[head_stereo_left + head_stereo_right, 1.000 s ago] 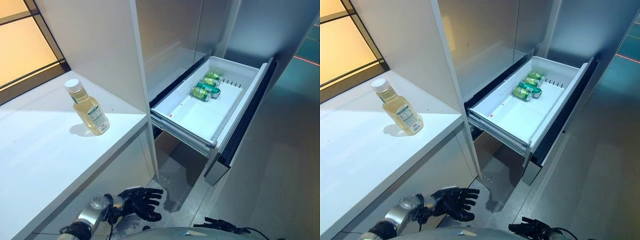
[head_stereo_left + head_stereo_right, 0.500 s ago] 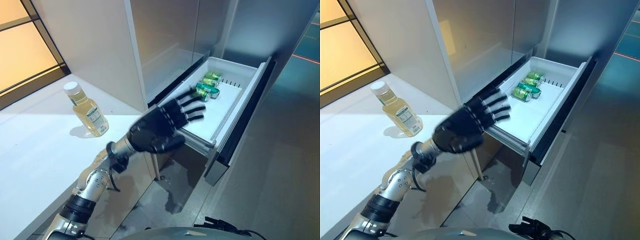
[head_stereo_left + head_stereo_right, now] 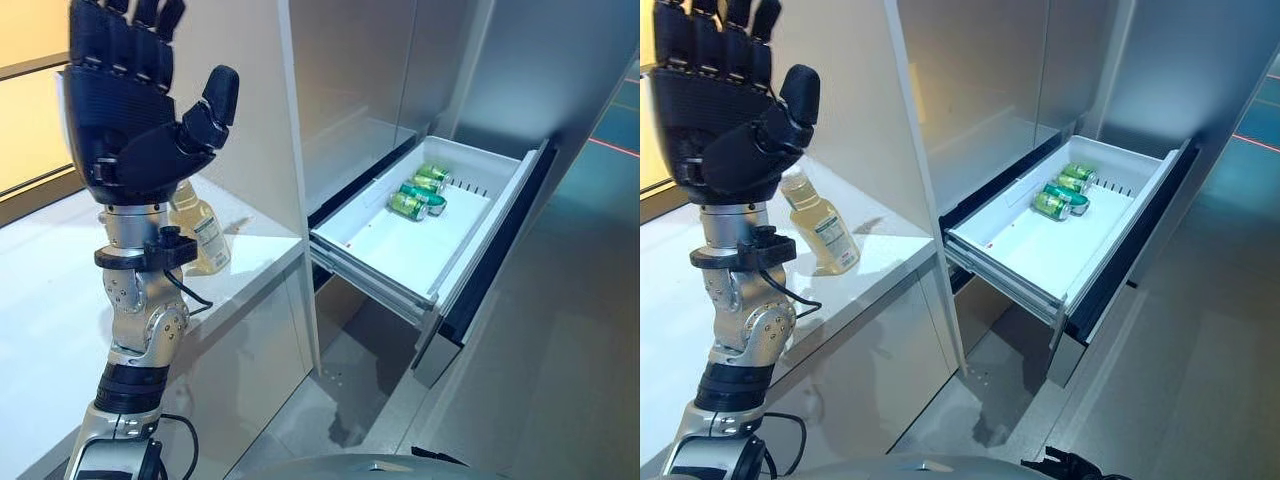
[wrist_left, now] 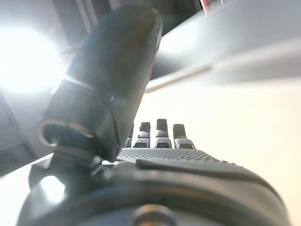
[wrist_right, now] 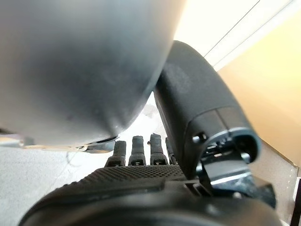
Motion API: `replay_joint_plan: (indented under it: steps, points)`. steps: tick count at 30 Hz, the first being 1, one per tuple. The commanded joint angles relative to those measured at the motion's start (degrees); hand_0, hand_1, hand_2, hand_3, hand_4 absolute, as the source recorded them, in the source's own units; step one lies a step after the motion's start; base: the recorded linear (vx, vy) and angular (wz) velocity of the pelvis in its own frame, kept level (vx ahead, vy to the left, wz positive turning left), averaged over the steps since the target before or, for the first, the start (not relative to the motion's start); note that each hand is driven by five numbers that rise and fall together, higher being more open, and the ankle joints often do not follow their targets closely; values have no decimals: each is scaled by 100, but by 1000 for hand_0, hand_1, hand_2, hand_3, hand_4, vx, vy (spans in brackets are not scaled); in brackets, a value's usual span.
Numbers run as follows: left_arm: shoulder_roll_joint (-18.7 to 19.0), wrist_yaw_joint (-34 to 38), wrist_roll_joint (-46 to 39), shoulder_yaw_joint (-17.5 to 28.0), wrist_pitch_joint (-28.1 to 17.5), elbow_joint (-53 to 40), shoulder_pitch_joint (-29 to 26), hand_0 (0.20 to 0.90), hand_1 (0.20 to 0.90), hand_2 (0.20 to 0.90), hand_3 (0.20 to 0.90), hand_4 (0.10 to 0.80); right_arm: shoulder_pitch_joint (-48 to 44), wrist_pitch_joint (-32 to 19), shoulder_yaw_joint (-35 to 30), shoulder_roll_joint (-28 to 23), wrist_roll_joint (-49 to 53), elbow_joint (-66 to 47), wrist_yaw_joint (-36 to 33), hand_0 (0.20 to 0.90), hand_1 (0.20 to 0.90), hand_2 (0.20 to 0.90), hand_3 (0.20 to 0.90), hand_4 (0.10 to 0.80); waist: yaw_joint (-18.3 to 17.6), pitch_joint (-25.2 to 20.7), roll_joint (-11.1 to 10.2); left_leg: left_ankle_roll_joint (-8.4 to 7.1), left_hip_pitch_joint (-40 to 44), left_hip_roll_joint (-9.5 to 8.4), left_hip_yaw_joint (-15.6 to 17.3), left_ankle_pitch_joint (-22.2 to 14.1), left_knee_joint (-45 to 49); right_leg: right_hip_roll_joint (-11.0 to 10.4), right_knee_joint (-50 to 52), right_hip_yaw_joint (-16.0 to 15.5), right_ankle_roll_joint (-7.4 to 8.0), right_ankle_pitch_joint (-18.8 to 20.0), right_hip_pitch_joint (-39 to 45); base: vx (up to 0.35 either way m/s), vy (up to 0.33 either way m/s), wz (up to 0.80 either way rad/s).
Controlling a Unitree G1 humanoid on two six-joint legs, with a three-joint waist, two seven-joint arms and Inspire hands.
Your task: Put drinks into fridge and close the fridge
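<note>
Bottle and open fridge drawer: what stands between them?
In the right eye view, a white upright panel separates the bottle on the counter from the drawer.

No words or numbers can be read anywhere. The bottle (image 3: 821, 228) on the white surface (image 3: 670, 290) carries a label with small dark print, too fine to make out. The green cans (image 3: 418, 192) in the open fridge drawer (image 3: 372, 250) show pale markings on their sides, also unreadable. A small red mark sits on the drawer's front rim, not legible.
</note>
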Motion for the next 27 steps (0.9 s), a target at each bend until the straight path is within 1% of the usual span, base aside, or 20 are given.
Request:
replay_joint_plan:
  steps: [1, 5, 7, 8, 10, 13, 16, 20, 23, 27]
  points:
    - [335, 725, 743, 302, 23, -188, -705, 900, 900, 900, 900, 800, -127, -30, 253, 159, 68, 202, 57, 900, 900, 900, 900, 800, 25, 44, 165, 274, 186, -256, -24, -824, 42, 356, 564, -94, 3, -349, -446, 0, 0, 0]
    - [388, 810, 716, 310, 237, -95, -657, 900, 900, 900, 900, 800, -157, 22, 258, 147, 70, 171, 59, 900, 900, 900, 900, 800, 58, 66, 156, 268, 182, -255, -23, -810, 52, 356, 591, -109, -7, -358, -445, 0, 0, 0]
    - [413, 1010, 824, 274, 400, 6, -601, 900, 900, 900, 900, 800, -188, 76, 260, 131, 89, 137, 58, 900, 900, 900, 900, 800, 78, 85, 150, 268, 184, -257, -27, -803, 56, 358, 599, -118, -10, -361, -438, 0, 0, 0]
    - [413, 1044, 846, 269, 428, 11, -597, 900, 900, 900, 900, 800, -190, 84, 259, 129, 87, 131, 59, 900, 900, 900, 900, 800, 80, 86, 149, 268, 184, -257, -27, -802, 56, 359, 601, -118, -11, -362, -438, 0, 0, 0]
    - [449, 1374, 1007, 254, 520, 275, -518, 900, 900, 900, 900, 800, -222, 151, 243, 111, 87, 97, 48, 900, 900, 900, 900, 800, 91, 103, 148, 271, 192, -263, -23, -802, 65, 354, 621, -121, -7, -369, -435, 0, 0, 0]
    - [442, 1585, 1130, 279, 627, 442, -427, 900, 900, 900, 900, 800, -259, 219, 215, 90, 66, 73, 55, 900, 900, 900, 900, 800, 105, 112, 142, 263, 189, -257, -3, -799, 69, 352, 628, -128, -5, -373, -437, 0, 0, 0]
    - [401, 1854, 1127, 289, 671, 640, -316, 900, 900, 900, 900, 800, -266, 259, 182, 59, 68, 44, 65, 900, 900, 900, 900, 800, 112, 125, 135, 256, 196, -258, 2, -795, 74, 352, 631, -131, -3, -373, -429, 0, 0, 0]
    - [321, 2008, 1219, 267, 740, 767, -234, 900, 900, 900, 900, 800, -277, 313, 156, 59, 59, 10, 57, 900, 900, 900, 900, 800, 119, 141, 129, 250, 197, -256, 6, -786, 82, 346, 635, -143, 2, -366, -426, 0, 0, 0]
    - [268, 2209, 1463, 236, 788, 906, -175, 900, 900, 900, 900, 800, -281, 336, 149, 54, 57, -11, 64, 900, 900, 900, 900, 800, 113, 157, 123, 250, 196, -255, 24, -782, 89, 342, 642, -145, 1, -364, -429, -2, 6, 3]
    - [299, 2351, 1753, 229, 888, 1054, -171, 900, 900, 900, 900, 800, -276, 348, 130, 57, 7, -22, 63, 900, 900, 900, 900, 800, 95, 159, 124, 250, 208, -255, 49, -792, 93, 343, 647, -127, 8, -370, -425, 0, 2, 1]
